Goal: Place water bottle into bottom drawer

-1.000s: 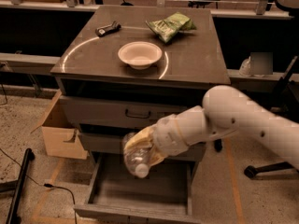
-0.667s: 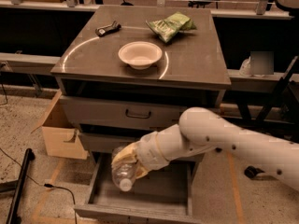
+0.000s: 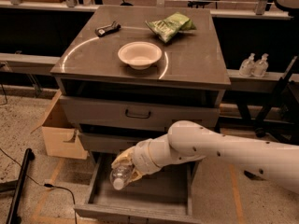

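Note:
The water bottle (image 3: 119, 175), clear plastic with a white cap, is held tilted with its cap pointing down-left over the left part of the bottom drawer (image 3: 154, 192). The drawer is pulled out and its flat grey floor shows. My gripper (image 3: 125, 168) is shut on the bottle, its yellowish fingers wrapped around the body. My white arm (image 3: 224, 150) reaches in from the right, across the front of the grey cabinet (image 3: 140, 111). The bottle is above the drawer floor, not resting on it.
On the cabinet top are a white bowl (image 3: 139, 55), a green snack bag (image 3: 170, 25) and a small dark tool (image 3: 107, 29). An open cardboard box (image 3: 60, 134) stands on the floor at left. Two pump-top bottles (image 3: 254, 65) sit on a ledge at right.
My arm has moved left and down with the bottle, from in front of the middle drawer to over the left part of the open bottom drawer.

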Available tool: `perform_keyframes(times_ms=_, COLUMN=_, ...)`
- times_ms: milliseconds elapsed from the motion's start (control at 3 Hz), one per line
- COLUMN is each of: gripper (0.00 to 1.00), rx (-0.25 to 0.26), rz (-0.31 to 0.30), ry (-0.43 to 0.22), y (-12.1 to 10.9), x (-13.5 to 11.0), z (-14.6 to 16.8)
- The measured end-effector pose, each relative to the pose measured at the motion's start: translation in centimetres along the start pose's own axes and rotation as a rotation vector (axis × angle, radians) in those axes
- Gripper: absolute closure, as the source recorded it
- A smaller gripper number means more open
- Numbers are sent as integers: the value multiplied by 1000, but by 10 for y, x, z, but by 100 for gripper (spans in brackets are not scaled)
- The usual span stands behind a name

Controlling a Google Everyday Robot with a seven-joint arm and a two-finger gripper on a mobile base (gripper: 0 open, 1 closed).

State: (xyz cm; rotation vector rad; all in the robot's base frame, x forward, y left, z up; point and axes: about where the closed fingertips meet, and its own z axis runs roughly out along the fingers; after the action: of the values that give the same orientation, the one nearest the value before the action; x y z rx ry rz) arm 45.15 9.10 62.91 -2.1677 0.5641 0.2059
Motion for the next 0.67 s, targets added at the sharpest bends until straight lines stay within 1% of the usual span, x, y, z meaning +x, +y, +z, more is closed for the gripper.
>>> perform_keyframes(times_ms=333, gripper=100, rx=-9, rz=-11, ry=25, y=25, x=16, z=10)
perform_keyframes(times_ms=667, gripper=100, rx=8, rz=-12, ry=129, y=58, x=67, z=14)
